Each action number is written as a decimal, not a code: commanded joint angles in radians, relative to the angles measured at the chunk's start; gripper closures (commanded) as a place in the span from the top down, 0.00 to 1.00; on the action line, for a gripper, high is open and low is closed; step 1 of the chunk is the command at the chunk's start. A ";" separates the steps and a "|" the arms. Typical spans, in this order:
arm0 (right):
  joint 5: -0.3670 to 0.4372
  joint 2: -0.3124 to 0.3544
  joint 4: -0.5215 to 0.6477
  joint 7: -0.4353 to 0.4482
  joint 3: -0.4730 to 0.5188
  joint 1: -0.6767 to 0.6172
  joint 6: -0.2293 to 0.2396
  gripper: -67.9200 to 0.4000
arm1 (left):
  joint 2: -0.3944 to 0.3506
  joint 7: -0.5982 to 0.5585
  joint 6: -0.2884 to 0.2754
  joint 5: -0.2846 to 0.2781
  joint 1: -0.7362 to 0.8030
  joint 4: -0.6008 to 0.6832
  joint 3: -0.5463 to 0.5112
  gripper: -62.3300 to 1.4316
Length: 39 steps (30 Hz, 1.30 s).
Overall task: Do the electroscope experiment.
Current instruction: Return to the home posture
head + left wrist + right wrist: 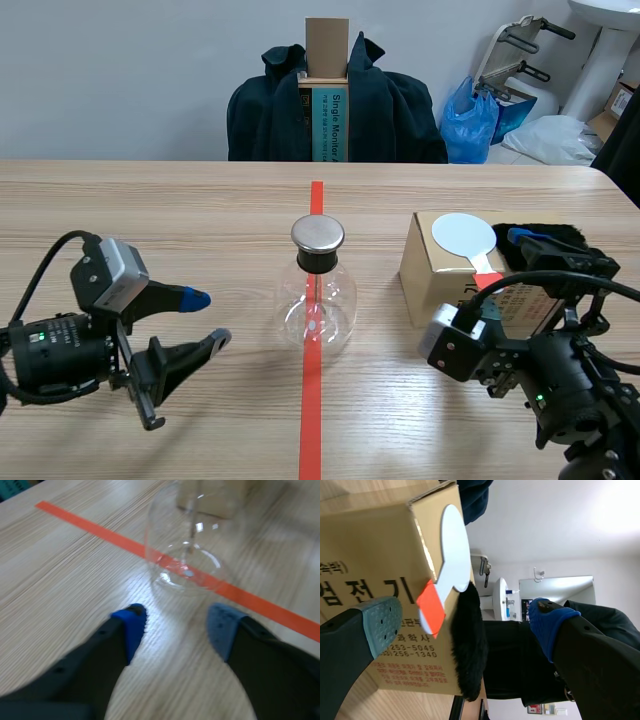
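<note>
Although both arms stand near their work, neither holds anything. The left gripper (208,318), at lower left of the scene view, is partly open and empty, with the clear round glass electroscope flask (318,300) ahead of it. The flask stands upright at frame centre on the tape line, its axis vertical and its flat metal cap (318,234) uppermost.

The right gripper (465,625) is likewise released. Its fingers straddle the orange-red handle end (431,611) of the thin white round-headed paddle (463,238). The paddle lies flat on the brown cardboard box (430,275) at centre right, beside a black fur pad (545,235).

The paddle's long axis runs from disc at upper left to handle at lower right. Judged light and stiff, it is best pinched at the handle. The flask is judged fragile and slippery.
</note>
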 commanded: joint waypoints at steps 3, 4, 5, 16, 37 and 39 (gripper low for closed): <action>0.014 0.040 0.004 0.006 0.012 -0.037 -0.008 0.76 | -0.082 -0.042 0.002 -0.105 0.132 0.180 -0.090 0.91; 0.028 0.051 0.004 0.018 0.013 -0.051 -0.008 0.76 | -0.103 -0.045 0.002 -0.129 0.171 0.230 -0.115 0.95; 0.048 0.063 0.005 0.028 0.013 -0.065 -0.008 0.76 | -0.123 -0.045 0.002 -0.146 0.210 0.282 -0.142 0.99; 0.479 0.185 0.353 0.117 0.235 -0.255 0.003 0.76 | -0.213 0.064 0.011 -0.206 0.583 0.659 -0.406 1.00; 1.199 0.218 0.652 0.095 0.528 -0.284 0.337 0.76 | -0.202 0.128 0.060 -0.217 0.602 0.684 -0.425 1.00; 1.197 0.218 0.652 0.094 0.540 -0.283 0.406 0.76 | -0.199 0.127 0.060 -0.217 0.602 0.684 -0.425 1.00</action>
